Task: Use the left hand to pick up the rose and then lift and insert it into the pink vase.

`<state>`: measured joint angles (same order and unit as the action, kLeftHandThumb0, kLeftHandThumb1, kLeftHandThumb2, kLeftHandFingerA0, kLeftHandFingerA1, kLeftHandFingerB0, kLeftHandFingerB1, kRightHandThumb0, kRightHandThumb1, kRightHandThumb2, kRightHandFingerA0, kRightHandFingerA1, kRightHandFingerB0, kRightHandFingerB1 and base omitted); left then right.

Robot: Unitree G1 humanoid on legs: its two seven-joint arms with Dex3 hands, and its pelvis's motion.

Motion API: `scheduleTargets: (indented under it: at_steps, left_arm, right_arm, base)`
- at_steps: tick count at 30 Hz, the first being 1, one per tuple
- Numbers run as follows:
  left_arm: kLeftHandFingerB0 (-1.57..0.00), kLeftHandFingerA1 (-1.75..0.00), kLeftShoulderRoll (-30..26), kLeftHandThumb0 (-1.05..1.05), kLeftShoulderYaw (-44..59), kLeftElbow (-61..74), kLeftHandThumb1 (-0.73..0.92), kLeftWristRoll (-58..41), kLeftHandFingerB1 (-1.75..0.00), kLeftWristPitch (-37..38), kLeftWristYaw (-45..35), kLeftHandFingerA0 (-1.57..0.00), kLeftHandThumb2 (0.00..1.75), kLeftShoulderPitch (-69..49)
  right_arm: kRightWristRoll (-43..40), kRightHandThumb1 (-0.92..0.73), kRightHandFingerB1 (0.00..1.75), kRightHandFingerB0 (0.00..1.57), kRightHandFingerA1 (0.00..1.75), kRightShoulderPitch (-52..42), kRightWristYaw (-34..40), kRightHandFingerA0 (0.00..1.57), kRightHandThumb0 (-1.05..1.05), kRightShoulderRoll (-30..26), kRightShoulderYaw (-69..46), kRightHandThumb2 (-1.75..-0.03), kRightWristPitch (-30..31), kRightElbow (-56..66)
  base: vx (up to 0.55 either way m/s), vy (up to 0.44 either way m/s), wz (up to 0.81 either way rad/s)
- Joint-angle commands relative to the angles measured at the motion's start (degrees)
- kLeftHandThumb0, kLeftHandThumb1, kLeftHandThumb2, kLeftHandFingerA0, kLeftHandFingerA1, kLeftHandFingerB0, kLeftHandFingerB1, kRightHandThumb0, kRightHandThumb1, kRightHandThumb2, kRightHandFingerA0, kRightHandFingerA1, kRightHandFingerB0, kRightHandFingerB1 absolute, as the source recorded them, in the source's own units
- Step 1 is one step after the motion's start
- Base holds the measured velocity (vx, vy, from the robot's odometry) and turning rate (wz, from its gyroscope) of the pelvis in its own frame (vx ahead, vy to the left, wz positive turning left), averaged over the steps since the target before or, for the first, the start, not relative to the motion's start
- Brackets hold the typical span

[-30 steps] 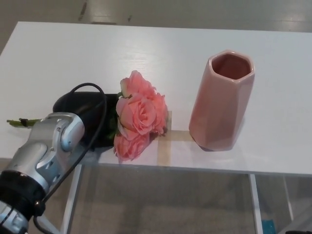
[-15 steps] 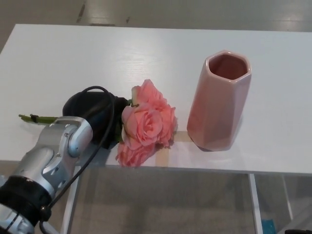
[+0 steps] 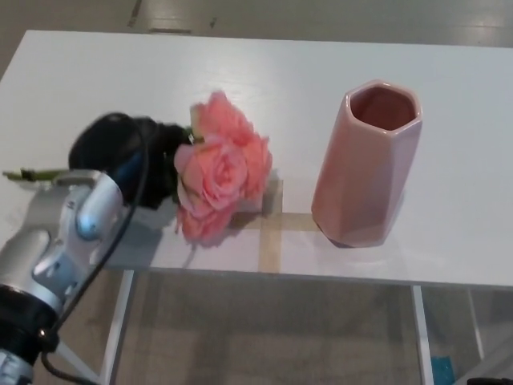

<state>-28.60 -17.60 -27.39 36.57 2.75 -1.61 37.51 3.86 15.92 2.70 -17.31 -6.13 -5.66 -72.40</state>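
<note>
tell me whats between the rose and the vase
Only bare white table and tan tape on it, as the head view shows. The rose, held in the left hand, stands apart from the vase.

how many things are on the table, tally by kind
rose bunches: 1, held by the left robot hand
pink vases: 1, upright
tape marks: 1, a cross on the white table
total: 3
</note>
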Motion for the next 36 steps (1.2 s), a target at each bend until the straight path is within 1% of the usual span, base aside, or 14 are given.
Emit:
scheduleTargets:
  at_steps: [1,2,3,4,8,11,13,16,19,23,24,26,35,36]
  left_arm:
    - [-0.83,-1.52,1.05,-0.16,6.3,2.62,0.7,-5.97,-0.81,3.11,1.93,-0.75,0.62,3.7]
    - [-0.83,-1.52,1.5,-0.16,7.4,3.54,0.7,-6.62,-0.81,2.37,1.46,-0.75,0.62,4.28]
    - [-0.77,-1.53,2.38,-0.15,8.92,4.37,0.73,-8.09,-0.96,1.21,0.83,-0.75,0.63,5.83]
    - [-0.75,-1.53,3.18,-0.16,10.19,5.06,0.74,-9.05,-1.0,0.31,0.19,-0.75,0.64,6.78]
    - [-0.73,-1.5,5.31,-0.16,13.53,7.31,0.79,-12.01,-1.04,-2.28,-2.13,-0.77,0.63,8.22]
    - [-0.75,-1.46,8.4,-0.15,16.96,10.14,0.82,-16.7,-0.99,-7.1,-4.98,-0.8,0.65,11.5]
    - [-0.72,-1.45,9.97,-0.15,19.02,11.0,0.83,-20.05,-1.04,-9.21,-6.92,-0.81,0.65,13.77]
    - [-0.71,-1.35,12.09,-0.16,21.97,11.92,0.85,-25.54,-1.09,-13.58,-10.31,-0.91,0.66,17.92]
    - [-0.75,-1.28,14.57,-0.17,24.16,14.5,0.84,-29.72,-1.0,-20.73,-12.71,-0.99,0.68,21.88]
    - [-0.76,-1.25,15.44,-0.18,24.93,15.75,0.83,-30.48,-0.96,-23.2,-13.4,-1.02,0.68,22.5]
    - [-0.82,-1.26,16.85,-0.19,25.88,17.17,0.83,-32.44,-0.85,-26.83,-13.48,-1.03,0.67,23.92]
    - [-0.82,-1.26,19.27,-0.19,27.49,19.79,0.83,-35.82,-0.84,-33.25,-13.58,-1.02,0.65,26.47]
    - [-0.85,-1.24,23.1,-0.19,30.26,23.28,0.84,-40.05,-0.76,-40.94,-12.92,-1.03,0.65,30.5]
    - [-0.84,-1.29,24.76,-0.18,31.32,24.64,0.84,-41.66,-0.79,-43.76,-11.99,-1.03,0.65,31.49]
  right_arm:
    - [-0.44,-0.65,0.4,0.56,0.43,-0.73,-0.59,0.67,-0.29,-0.36,-0.48,-0.6,0.01,-0.08]
    - [-0.45,-0.65,0.4,0.56,0.43,-0.7,-0.56,0.67,-0.29,-0.31,-0.51,-0.6,0.08,-0.07]
    - [-0.42,-0.65,0.4,0.56,0.43,-0.57,-0.5,0.67,-0.29,-0.37,-0.54,-0.59,0.18,-0.19]
    - [-0.41,-0.65,0.4,0.55,0.43,-0.53,-0.51,0.67,-0.29,-0.41,-0.58,-0.59,0.23,-0.25]
    - [-0.29,-0.65,0.4,0.55,0.43,-0.78,-0.75,0.67,-0.29,-0.43,-0.54,-0.59,0.07,-0.14]
    - [-0.07,-0.65,0.4,0.55,0.43,-1.03,-0.88,0.67,-0.29,-0.59,-0.37,-0.59,-0.32,-0.09]
    - [-0.22,-0.65,0.4,0.56,0.43,-0.74,-0.91,0.67,-0.29,-0.53,-0.5,-0.59,-0.1,-0.03]
    - [-0.07,-0.65,0.4,0.56,0.43,-0.44,-0.76,0.67,-0.29,-0.53,-0.36,-0.59,0.21,0.01]
    - [-0.33,-0.65,0.4,0.55,0.43,-0.2,-1.05,0.66,-0.29,-0.6,-0.59,-0.59,0.43,-0.1]
    - [-0.28,-0.65,0.4,0.55,0.43,-0.28,-0.97,0.66,-0.29,-0.54,-0.56,-0.59,0.44,-0.12]
    - [-0.35,-0.65,0.4,0.57,0.43,-0.15,-1.05,0.66,-0.3,-0.55,-0.63,-0.59,0.63,-0.17]
    - [-0.39,-0.65,0.4,0.57,0.43,0.11,-1.22,0.66,-0.3,-0.59,-0.67,-0.59,0.92,-0.33]
    - [-0.36,-0.65,0.4,0.57,0.43,-0.09,-1.79,0.66,-0.3,-0.74,-0.57,-0.59,0.6,-0.12]
    - [-0.36,-0.65,0.4,0.56,0.43,-0.03,-1.88,0.65,-0.3,-0.85,-0.6,-0.59,0.65,-0.23]
  base:
    - [0.0,0.0,0.0]
    - [0.0,0.0,0.0]
    - [0.0,0.0,0.0]
    - [0.0,0.0,0.0]
    - [0.0,0.0,0.0]
    - [0.0,0.0,0.0]
    - [0.0,0.0,0.0]
    - [0.0,0.0,0.0]
    - [0.0,0.0,0.0]
    - [0.0,0.0,0.0]
    - [0.0,0.0,0.0]
    - [0.0,0.0,0.0]
    - [0.0,0.0,0.0]
    - [0.0,0.0,0.0]
